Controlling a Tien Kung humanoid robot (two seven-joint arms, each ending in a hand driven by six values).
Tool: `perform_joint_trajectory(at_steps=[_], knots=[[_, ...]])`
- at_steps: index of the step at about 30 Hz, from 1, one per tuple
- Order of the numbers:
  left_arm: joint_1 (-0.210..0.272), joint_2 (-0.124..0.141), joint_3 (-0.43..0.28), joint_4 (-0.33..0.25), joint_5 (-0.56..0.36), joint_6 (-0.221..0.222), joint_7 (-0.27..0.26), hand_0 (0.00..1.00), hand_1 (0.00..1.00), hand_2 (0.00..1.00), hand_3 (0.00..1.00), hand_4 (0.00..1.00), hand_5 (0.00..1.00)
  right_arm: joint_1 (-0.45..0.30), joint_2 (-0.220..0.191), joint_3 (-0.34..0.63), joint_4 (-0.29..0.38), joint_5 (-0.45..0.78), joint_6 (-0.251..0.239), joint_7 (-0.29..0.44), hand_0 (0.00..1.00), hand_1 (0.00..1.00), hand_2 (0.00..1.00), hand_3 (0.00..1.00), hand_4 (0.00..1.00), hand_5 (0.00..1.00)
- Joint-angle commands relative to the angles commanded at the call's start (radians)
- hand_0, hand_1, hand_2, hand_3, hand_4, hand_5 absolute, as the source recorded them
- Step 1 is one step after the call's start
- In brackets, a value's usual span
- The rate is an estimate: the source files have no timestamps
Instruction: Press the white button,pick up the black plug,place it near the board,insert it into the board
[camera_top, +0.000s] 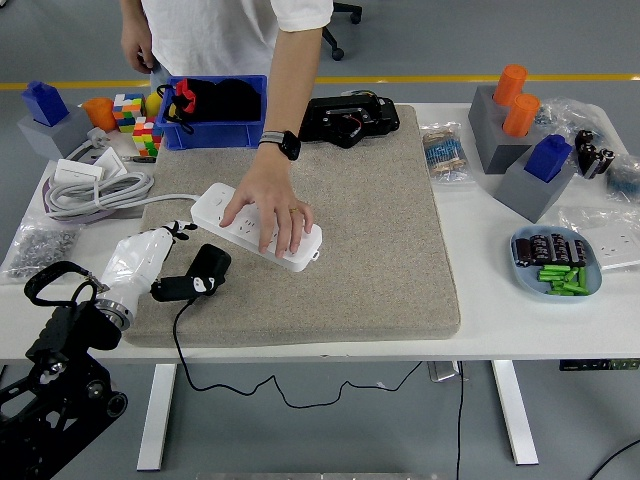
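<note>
The black plug (207, 268) lies tilted on the grey mat (380, 220) near its front left corner, and its cable runs down over the table edge. My left hand (168, 288), white-shelled, comes in from the lower left and grips the plug's rear end. Just beyond it lies the white power strip (306, 251), set at a slant. A person's hand (268, 200) rests flat on top of the strip, covering its middle. My right arm is out of the picture.
A blue bin (250, 135) and a black device (350, 118) stand at the mat's far edge. White cables (95, 190) and colour cubes (135, 125) lie at the left. Grey blocks with orange pegs (505, 110) and a plate of small parts (555, 262) are at the right.
</note>
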Motion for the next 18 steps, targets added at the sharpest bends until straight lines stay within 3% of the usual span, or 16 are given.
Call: perform_joint_trajectory(at_steps=[5, 6, 18], knots=[[-0.023, -0.005, 0.033, 0.019, 0.032, -0.003, 0.024, 0.461, 0.651, 0.635, 0.733, 0.966, 0.210, 0.000, -0.001, -0.005, 0.001, 0.002, 0.000, 0.000, 0.703, 0.624, 0.631, 0.596, 0.643, 0.357], [-0.026, -0.004, 0.037, 0.022, 0.037, -0.004, 0.027, 0.337, 0.560, 0.566, 0.664, 0.922, 0.080, 0.000, -0.001, -0.006, 0.001, 0.002, 0.000, 0.000, 0.703, 0.623, 0.630, 0.596, 0.642, 0.357], [-0.052, -0.002, 0.061, 0.048, 0.040, 0.005, 0.024, 0.308, 0.540, 0.555, 0.633, 0.896, 0.028, -0.003, 0.001, -0.005, 0.000, 0.002, 0.000, 0.000, 0.703, 0.623, 0.629, 0.596, 0.638, 0.352]])
